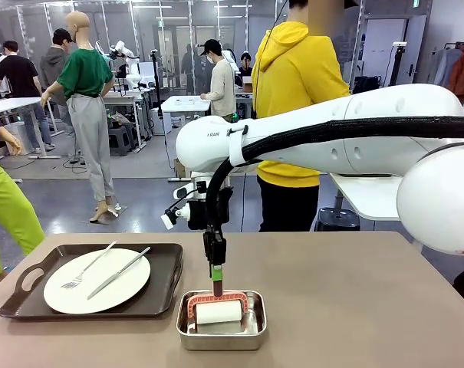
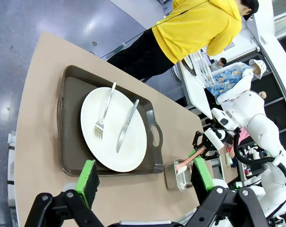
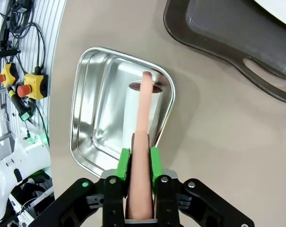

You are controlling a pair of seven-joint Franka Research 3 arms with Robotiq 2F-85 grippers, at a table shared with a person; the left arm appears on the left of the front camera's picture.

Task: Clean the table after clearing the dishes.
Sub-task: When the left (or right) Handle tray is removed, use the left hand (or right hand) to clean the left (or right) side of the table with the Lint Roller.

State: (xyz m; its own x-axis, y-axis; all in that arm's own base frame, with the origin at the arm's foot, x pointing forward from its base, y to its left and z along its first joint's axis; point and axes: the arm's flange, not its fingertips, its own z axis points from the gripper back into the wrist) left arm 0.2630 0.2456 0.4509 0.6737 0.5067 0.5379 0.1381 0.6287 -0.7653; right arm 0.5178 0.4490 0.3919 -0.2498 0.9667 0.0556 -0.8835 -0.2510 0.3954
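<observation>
Step in hand, my read: get the roller out of its pan, ready to wipe the table.

**Seen**
- R gripper point(image 3: 139, 161): jaws pinched narrow on the roller's pinkish handle point(image 3: 143, 109). Green pads sit flat on both sides, w/ the handle running back betw. them toward the palm. Arm reaches in from R to mid-table, wrist pointing down.
- Roller point(image 1: 218, 311): white drum in a red frame, lying in the steel pan point(image 1: 256, 328). Pan sits at centre of the table point(image 1: 354, 299), robot's side. Handle stands near upright.
- L gripper point(image 2: 145, 176): jaws wide, nothing in them, held high on the robot's side of the tray point(image 1: 167, 285), pointing across toward it.
- Dishes: one plate point(image 1: 116, 295) w/ fork point(image 1: 90, 264) + knife point(image 1: 118, 273) on that tray, L part of table. Tray is just beside the pan; can't tell if they touch. Clearing looks unfinished on that side.
- Person point(image 1: 293, 92) in yellow hoodie stands at the far side.

**How to do it well (judgement)**
- Lift straight up first. Drum sits below the pan rim, so a sideways pull would prob. catch the wall and drag the light pan.
- Keep wrist vertical till the frame clears the rim, then tilt so the drum lies flat on the tabletop.
- Grip looks centred, no regrip needed. Handle is smooth + round and may twist in the pads under load, so press lightly.
- Start on the bare R half, well apart from the tray. Leave the L strip until the tray is gone.
- Risk: pan rides up w/ the roller if the drum is sticky.
</observation>
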